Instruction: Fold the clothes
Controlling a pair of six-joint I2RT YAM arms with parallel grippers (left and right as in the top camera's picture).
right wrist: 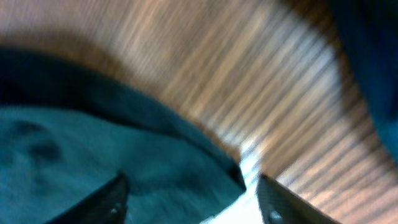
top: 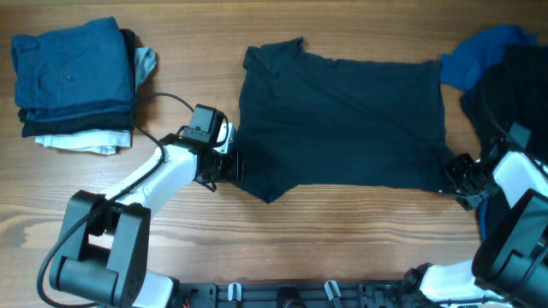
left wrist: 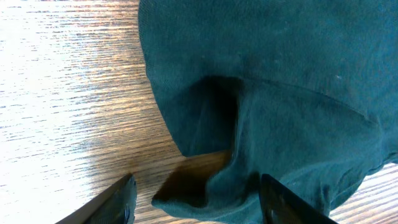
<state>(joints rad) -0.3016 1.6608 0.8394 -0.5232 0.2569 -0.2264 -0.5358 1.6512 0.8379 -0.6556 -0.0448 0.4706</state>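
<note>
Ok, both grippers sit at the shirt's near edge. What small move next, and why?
Probably close both jaws. The left gripper straddles the navy shirt at its sleeve, the right gripper at its hem corner; both stand open, so nothing is gripped yet.

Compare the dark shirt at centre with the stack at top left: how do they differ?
The shirt lies spread out; the stack is folded garments piled up. The shirt is near-black; the stack shows blue, dark and white. Both are cloth on the table.
</note>
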